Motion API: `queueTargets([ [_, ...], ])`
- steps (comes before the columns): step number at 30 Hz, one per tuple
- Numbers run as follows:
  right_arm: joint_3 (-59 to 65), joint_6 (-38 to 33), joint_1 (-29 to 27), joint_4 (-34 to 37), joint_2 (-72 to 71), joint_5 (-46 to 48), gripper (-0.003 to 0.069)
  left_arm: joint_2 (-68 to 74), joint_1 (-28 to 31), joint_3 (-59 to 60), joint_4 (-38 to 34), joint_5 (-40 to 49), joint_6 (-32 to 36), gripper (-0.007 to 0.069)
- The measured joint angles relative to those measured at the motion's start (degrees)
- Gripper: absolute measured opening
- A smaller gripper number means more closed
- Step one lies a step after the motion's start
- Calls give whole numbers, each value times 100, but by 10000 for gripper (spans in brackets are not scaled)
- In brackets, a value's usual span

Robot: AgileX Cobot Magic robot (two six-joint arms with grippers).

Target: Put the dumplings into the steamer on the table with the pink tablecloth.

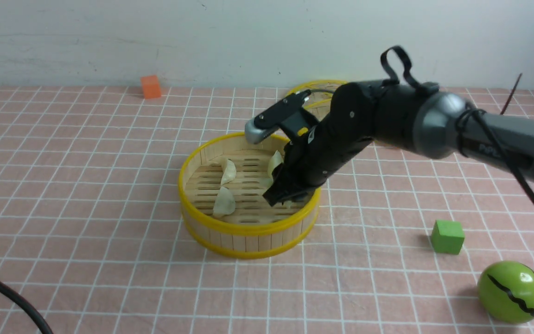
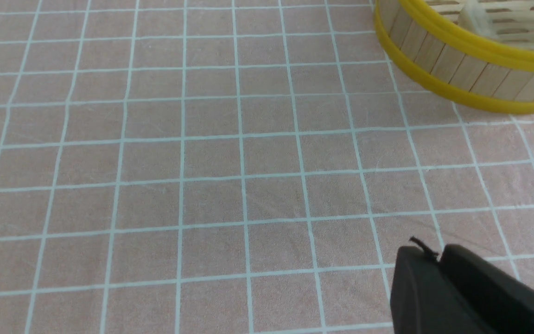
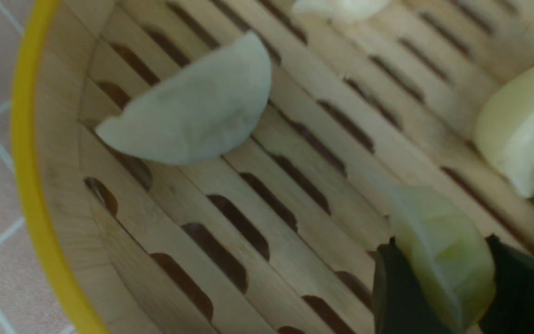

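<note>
The steamer [image 1: 248,230], a round slat basket with yellow rims, stands mid-table on the pink tablecloth [image 1: 86,185]. My right gripper [image 1: 282,198] reaches down inside it, near its right wall. In the right wrist view its fingers [image 3: 387,287] are partly open around a pale green dumpling [image 3: 443,260] just above the slat floor. Three more dumplings lie in the steamer: one [image 1: 228,170], another [image 1: 224,202] and a third [image 1: 275,163]. My left gripper [image 2: 436,254] is shut and holds nothing, well above bare cloth, with the steamer's wall [image 2: 452,60] some way ahead of it.
A flat yellow-rimmed lid [image 1: 315,88] lies behind the steamer, partly hidden by the right arm. An orange cube [image 1: 150,86] sits at the back left. At the front right are a green cube [image 1: 447,236] and a round green fruit [image 1: 511,292].
</note>
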Motion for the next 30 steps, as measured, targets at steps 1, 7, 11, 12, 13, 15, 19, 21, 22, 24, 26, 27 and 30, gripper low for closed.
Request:
queueTargets([
  [1,6,-14,0,11,15,11,320,0,0,0,0,52,0,57],
  [7,-322,34,0,-318,-714,1036,511,0,0,0,0,139,0,62],
  [11,-1068,472,0,-970,-1812,2232,517,0,0,0,0,151,0,71],
  [12,-1103,505,0,-970,-1874,2232,514,0,0,0,0,151,0,71],
  [13,-1302,735,0,-1217,-2325,2578,492,0,0,0,0,153,0,71],
  [15,-1386,1133,0,-1609,-3023,2891,427,0,0,0,0,158,0,74],
  [19,-1112,1583,0,-1931,-3884,3107,308,0,0,0,0,160,0,74],
  [21,-468,1904,0,-2095,-4575,3123,190,0,0,0,0,160,0,75],
  [22,-124,2015,0,-2138,-4828,3086,146,0,0,0,0,160,0,75],
  [24,343,2103,0,-2157,-5169,3001,97,0,0,0,0,160,0,75],
  [26,1125,2183,0,-2164,-5569,2793,30,0,0,0,0,160,0,76],
  [27,1835,2233,0,-2141,-5871,2659,-9,0,0,0,0,160,0,78],
  [30,3030,2300,0,-2112,-6267,2492,-20,0,0,0,0,160,0,85],
])
